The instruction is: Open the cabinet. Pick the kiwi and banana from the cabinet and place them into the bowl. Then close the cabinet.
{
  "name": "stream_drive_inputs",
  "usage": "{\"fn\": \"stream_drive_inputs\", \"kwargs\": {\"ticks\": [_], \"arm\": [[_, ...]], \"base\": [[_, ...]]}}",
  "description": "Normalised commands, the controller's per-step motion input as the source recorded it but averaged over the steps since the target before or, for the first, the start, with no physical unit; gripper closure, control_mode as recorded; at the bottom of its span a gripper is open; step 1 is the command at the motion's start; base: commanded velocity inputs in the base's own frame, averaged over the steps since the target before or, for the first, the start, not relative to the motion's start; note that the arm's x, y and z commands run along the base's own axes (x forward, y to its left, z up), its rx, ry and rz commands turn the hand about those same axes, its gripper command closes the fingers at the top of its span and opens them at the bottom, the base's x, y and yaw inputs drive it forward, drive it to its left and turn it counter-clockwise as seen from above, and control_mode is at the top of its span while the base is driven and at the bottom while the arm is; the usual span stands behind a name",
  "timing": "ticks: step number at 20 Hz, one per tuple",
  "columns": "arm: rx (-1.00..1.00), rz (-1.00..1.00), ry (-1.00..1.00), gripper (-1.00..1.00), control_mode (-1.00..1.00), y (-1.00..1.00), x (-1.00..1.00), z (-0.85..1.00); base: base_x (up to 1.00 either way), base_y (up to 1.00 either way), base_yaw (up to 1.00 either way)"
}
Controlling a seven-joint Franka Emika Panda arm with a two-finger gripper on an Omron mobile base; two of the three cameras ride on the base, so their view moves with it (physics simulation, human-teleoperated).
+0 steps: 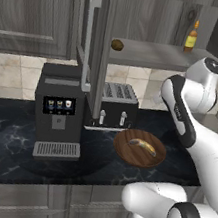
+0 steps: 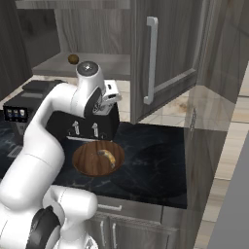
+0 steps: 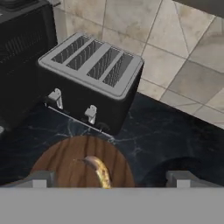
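Observation:
The cabinet [image 1: 100, 38] stands open, its right door [image 2: 165, 53] swung out toward me. On its grey shelf [image 1: 156, 53] lies the kiwi [image 1: 117, 45] [image 2: 73, 59], small and brown, near the left end. The banana [image 1: 142, 146] [image 2: 107, 156] [image 3: 99, 170] lies inside the dark wooden bowl [image 1: 124, 152] [image 2: 82, 163] [image 3: 61, 162] on the counter in front of the toaster. My gripper [image 2: 109, 96] [image 3: 111, 180] hangs above the bowl, open, with nothing between its fingers.
A black and silver toaster [image 1: 118, 105] [image 3: 92, 78] stands just behind the bowl. A coffee machine [image 1: 58, 112] is to its left. An amber bottle [image 1: 191, 38] stands at the shelf's right end. The open right door juts out over the counter.

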Motion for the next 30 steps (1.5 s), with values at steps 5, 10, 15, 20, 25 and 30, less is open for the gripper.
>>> {"fn": "stream_drive_inputs", "kwargs": {"ticks": [5,10,15,20,25,30], "arm": [[0.10,0.00,-0.15,-1.00,-1.00,0.00,-0.15,0.74],[0.05,0.00,-0.10,-1.00,-1.00,0.02,0.00,0.71],[0.02,0.00,-0.02,-1.00,-1.00,0.08,0.00,0.78],[0.06,0.00,0.00,-1.00,-1.00,0.21,0.12,0.40],[0.03,0.00,0.00,-1.00,-1.00,0.45,0.22,0.05],[0.00,0.00,-0.01,-1.00,-1.00,0.61,0.34,0.00]], "base": [[0.00,0.00,0.00],[0.00,0.00,0.00],[0.00,0.00,0.00],[0.00,0.00,0.00],[0.00,0.00,0.00],[0.00,0.00,0.00]]}}
